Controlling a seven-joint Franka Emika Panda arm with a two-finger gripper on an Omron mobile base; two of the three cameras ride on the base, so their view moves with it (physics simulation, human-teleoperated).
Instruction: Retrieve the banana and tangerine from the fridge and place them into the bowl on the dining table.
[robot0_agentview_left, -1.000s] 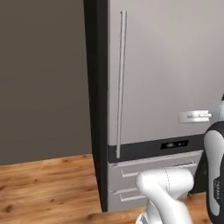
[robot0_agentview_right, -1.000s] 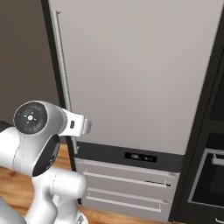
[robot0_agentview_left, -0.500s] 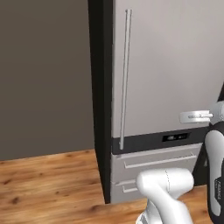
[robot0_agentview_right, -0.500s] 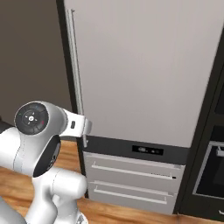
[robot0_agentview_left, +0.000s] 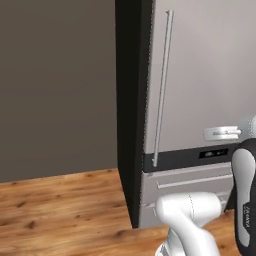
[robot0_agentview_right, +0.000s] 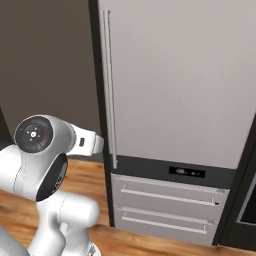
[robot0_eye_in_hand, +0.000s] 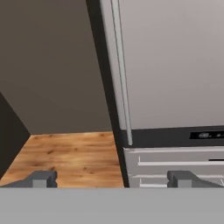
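The tall grey fridge (robot0_agentview_left: 200, 75) (robot0_agentview_right: 175, 75) (robot0_eye_in_hand: 175, 65) stands shut in front of me, with its black side edge on the left. Its long vertical bar handle (robot0_agentview_left: 162, 85) (robot0_agentview_right: 110, 85) (robot0_eye_in_hand: 120, 65) runs down the door's left side. Two lower drawers (robot0_agentview_right: 165, 200) (robot0_eye_in_hand: 175, 168) sit under a dark display strip. My gripper (robot0_eye_in_hand: 113, 179) is open with nothing between its fingertips (robot0_eye_in_hand: 43, 178), well short of the door and level with the handle's lower end. The banana and tangerine are hidden. The bowl and dining table are out of view.
A bare dark grey wall (robot0_agentview_left: 55, 85) (robot0_eye_in_hand: 52, 65) lies left of the fridge, above a wooden floor (robot0_agentview_left: 60, 205) (robot0_eye_in_hand: 74, 157). A dark cabinet edge (robot0_agentview_right: 245, 190) borders the fridge on the right.
The whole picture has shifted, so the fridge sits further right in both base views: the base has moved. The arm keeps its folded pose and the fridge door stays shut.
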